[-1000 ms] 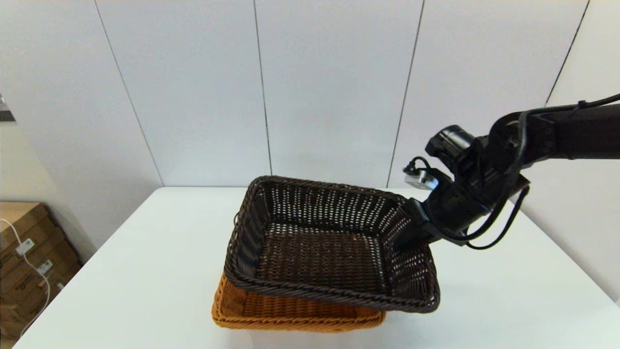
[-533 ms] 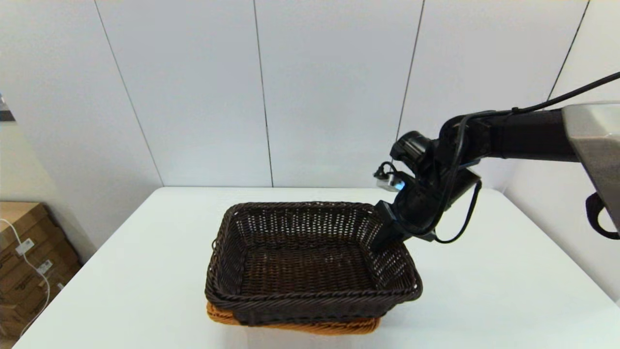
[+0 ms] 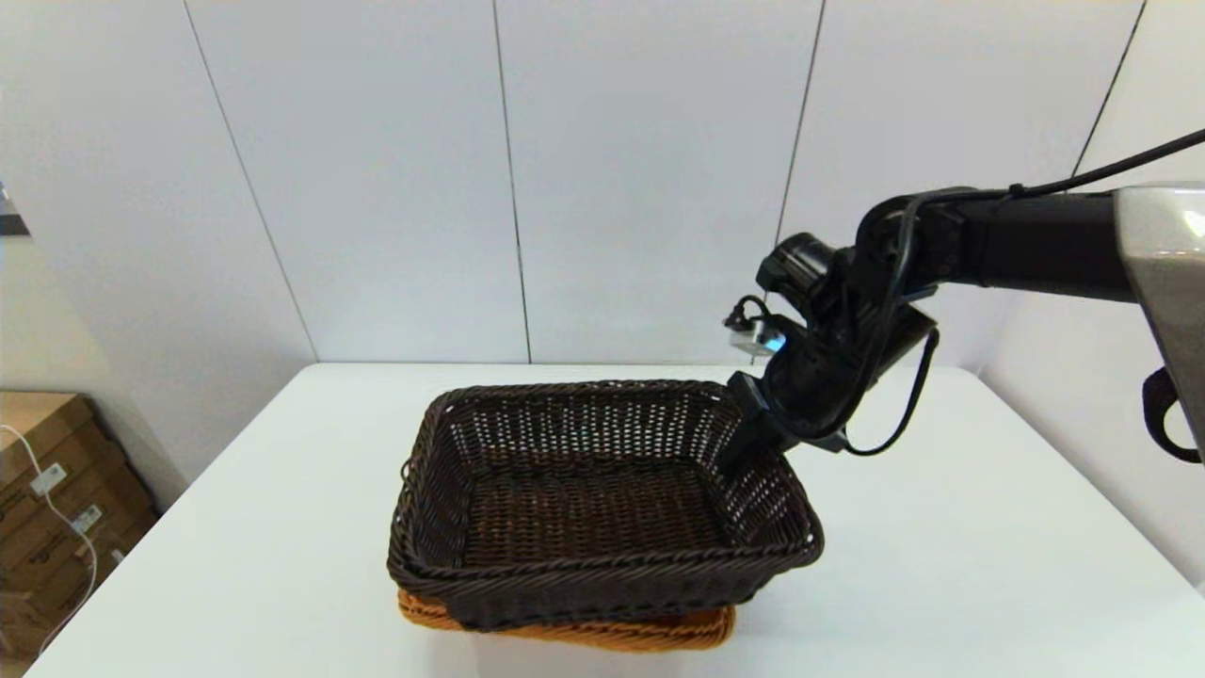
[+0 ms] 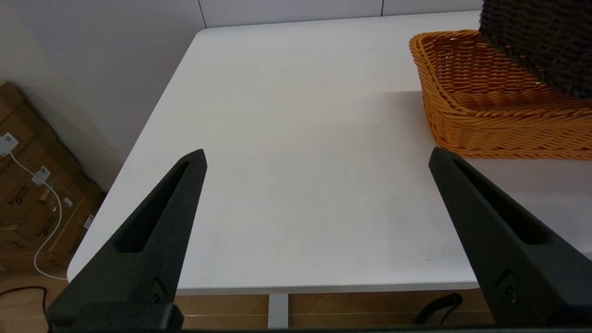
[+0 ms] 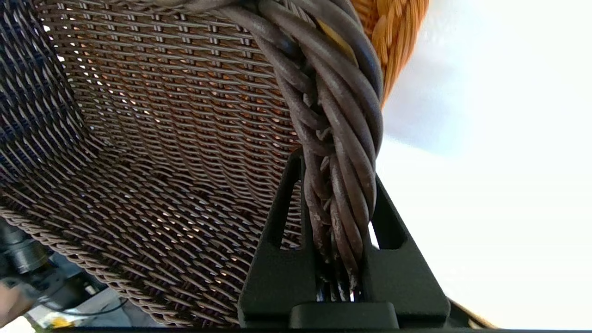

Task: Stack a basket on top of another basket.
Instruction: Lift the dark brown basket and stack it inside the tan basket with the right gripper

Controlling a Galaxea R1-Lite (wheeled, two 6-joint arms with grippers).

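Gripping the braided rim of the dark basket at its far right corner, the right gripper holds it tilted above the orange basket on the table. Letting go while it is slightly skewed could leave it tilted or dragged off. Two baskets, one of each colour; the left gripper hangs open beside the table's left edge.

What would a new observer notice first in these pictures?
The dark brown basket is held above the orange-tan basket at the table's near middle. The right gripper is shut on its braided rim at the far right corner. The left gripper hangs open beside the table's left part.
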